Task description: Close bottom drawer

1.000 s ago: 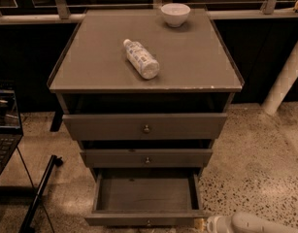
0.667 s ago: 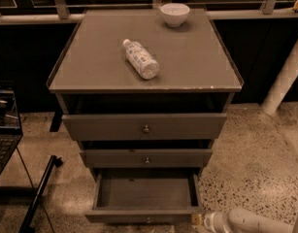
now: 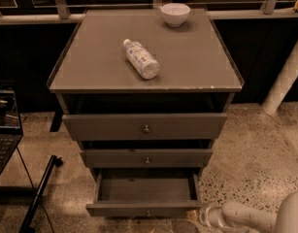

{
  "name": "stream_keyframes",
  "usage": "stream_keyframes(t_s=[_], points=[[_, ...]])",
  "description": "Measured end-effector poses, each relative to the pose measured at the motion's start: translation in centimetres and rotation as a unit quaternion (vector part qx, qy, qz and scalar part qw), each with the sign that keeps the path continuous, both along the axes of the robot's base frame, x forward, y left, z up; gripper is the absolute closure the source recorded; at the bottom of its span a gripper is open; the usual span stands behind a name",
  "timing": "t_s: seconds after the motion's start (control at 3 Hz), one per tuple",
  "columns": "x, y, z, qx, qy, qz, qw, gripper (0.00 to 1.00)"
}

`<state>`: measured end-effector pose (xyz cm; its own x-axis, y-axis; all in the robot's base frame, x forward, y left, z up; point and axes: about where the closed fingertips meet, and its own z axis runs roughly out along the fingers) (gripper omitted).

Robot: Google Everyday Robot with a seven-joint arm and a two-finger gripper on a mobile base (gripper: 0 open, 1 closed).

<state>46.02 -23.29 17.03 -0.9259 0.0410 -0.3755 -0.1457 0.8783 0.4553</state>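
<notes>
Slim grey-brown wooden bottom drawer open; white robot gripper by its front-right corner.
Drawer = lowest of 3, pulled well out. Gripper just beside drawer front, contact unclear; whether it's open or closed, can't tell.

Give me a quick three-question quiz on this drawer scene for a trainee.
1. True or false: the bottom drawer is fully shut.
2. What lies on its side on the cabinet top? A) bottle B) book C) mug
3. Where is the end effector?

Key:
1. False, it stands pulled out.
2. A
3. Low at the right, beside the bottom drawer's front right corner.
</notes>
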Motion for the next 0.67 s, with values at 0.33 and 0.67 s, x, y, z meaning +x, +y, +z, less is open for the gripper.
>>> stream_keyframes(t_s=[0.33,0.67], points=[[2.15,0.93,-1.04,0.001,0.007,0.016,0.9998,1.00],[2.14,0.99,-1.08,0.001,0.007,0.017,0.9998,1.00]])
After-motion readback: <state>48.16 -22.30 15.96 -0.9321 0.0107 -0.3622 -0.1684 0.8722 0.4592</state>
